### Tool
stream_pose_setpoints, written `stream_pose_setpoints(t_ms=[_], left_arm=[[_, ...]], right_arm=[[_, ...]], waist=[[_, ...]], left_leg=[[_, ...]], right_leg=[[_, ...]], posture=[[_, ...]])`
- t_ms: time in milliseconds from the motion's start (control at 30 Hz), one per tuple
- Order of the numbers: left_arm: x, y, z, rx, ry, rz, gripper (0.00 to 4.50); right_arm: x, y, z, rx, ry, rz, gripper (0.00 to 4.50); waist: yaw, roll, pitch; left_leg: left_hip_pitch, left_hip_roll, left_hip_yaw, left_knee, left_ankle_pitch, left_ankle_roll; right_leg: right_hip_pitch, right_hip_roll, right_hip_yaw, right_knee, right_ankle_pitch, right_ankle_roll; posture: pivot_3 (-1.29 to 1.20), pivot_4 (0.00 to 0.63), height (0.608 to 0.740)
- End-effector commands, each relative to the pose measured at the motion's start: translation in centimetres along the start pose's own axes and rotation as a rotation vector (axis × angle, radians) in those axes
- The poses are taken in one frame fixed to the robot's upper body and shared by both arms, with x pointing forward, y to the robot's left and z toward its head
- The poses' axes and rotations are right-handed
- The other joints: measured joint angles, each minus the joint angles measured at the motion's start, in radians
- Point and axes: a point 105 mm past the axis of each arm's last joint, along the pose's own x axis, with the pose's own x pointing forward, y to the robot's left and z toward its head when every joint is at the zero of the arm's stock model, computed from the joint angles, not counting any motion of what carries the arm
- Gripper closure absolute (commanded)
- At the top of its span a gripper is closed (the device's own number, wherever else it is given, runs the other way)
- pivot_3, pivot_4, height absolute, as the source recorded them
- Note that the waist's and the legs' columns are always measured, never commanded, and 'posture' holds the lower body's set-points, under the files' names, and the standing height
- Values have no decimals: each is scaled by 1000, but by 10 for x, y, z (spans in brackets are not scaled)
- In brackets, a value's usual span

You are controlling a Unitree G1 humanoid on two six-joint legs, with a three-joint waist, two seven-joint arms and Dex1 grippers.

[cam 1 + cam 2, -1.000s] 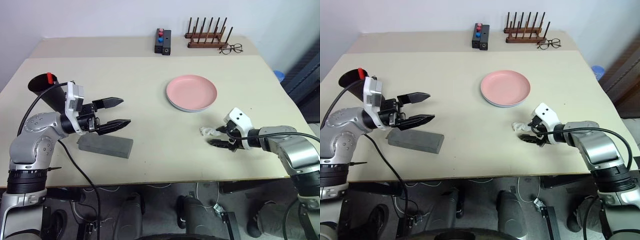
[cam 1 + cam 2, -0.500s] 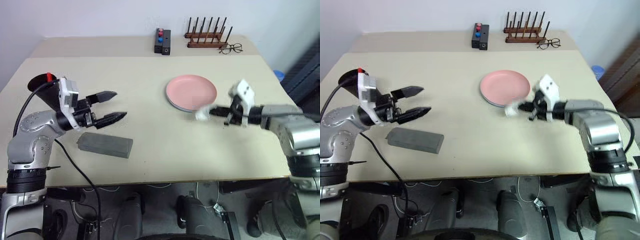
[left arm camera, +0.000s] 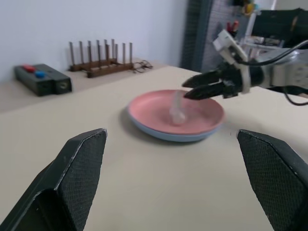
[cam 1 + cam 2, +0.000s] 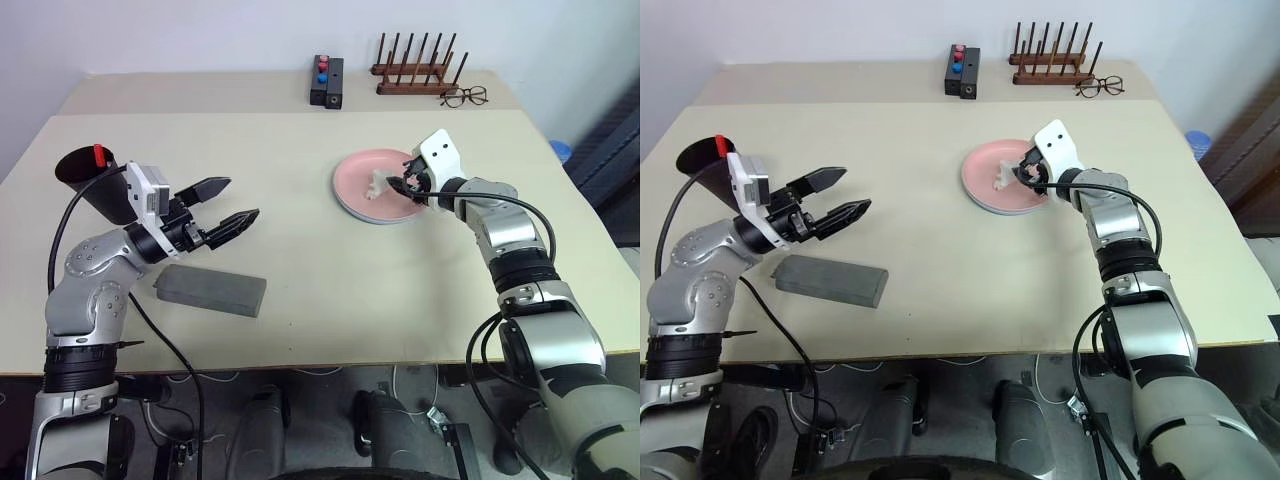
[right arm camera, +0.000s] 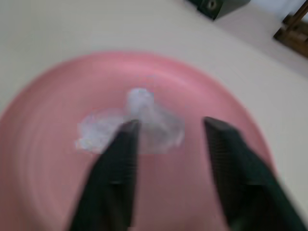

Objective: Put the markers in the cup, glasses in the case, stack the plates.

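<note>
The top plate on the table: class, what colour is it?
Salmon pink; the top plate rests on a light blue one, clearest in the left wrist view.

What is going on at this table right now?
A two-armed robot is tidying. Its right tool is open over the pink plate, which sits on the blue plate, with a white crumpled scrap on it just ahead of the tips. The left tool is open in the air above the grey case, empty. The marker stands in the cup.
</note>
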Motion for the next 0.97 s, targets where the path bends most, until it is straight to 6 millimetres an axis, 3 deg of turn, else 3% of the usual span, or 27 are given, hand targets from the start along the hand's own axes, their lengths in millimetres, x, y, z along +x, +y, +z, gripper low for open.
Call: stream_pose_setpoints(t_ms=[33,67,200,267,467,533,600,667,833,967], left_arm=[[-6,0,14,29,-36,6,0],[-6,0,14,26,-38,8,0],[-7,-2,14,14,-39,-12,0],[-10,-5,15,19,-37,-31,0],[-44,1,6,16,43,-39,0],[-43,-4,3,12,56,-51,0],[-50,-8,-3,-25,69,-62,0],[-58,-12,-9,-56,110,-89,0],[-60,-13,-14,-41,161,-118,0],[-61,-14,-11,-34,172,-131,0]], right_arm=[[-11,-18,37,-27,-123,-26,624],[-14,-21,47,-27,-163,-24,39],[-38,-29,86,41,-356,43,39],[-57,-25,95,62,-437,125,39],[-129,48,67,70,-386,595,39],[-147,51,64,62,-400,628,39],[-167,58,75,89,-438,674,39],[-176,67,83,91,-442,693,39],[-190,79,56,62,-308,715,39],[-195,80,46,44,-274,717,39]], waist=[[-4,0,0],[-5,0,0],[-15,0,0],[-15,0,0],[-5,-1,-1],[-7,2,0],[-13,3,1],[-16,3,1],[0,1,-1],[8,1,-1]], left_leg=[[0,0,0,0,0,0],[0,0,0,0,0,0],[0,0,0,0,0,0],[0,0,0,0,0,0],[1,0,-1,-3,0,0],[1,0,-1,-3,0,0],[1,0,0,0,0,-1],[1,0,0,1,-1,-1],[2,1,-2,-1,-2,-4],[-1,0,3,-1,-3,-3]], right_leg=[[0,0,0,1,0,0],[0,0,0,1,-1,-1],[0,0,0,1,-1,-2],[0,0,0,1,0,1],[0,0,-1,0,-3,-1],[0,0,0,0,-3,-2],[0,-1,0,0,-3,-3],[0,-1,0,0,-2,-5],[1,-1,-1,-5,-2,-5],[1,-4,0,-11,-1,-6]], posture=[[0,150,740],[0,150,740],[0,150,740],[0,150,740],[0,150,740],[0,150,740],[0,150,740],[0,150,740],[0,150,740],[0,150,740]])
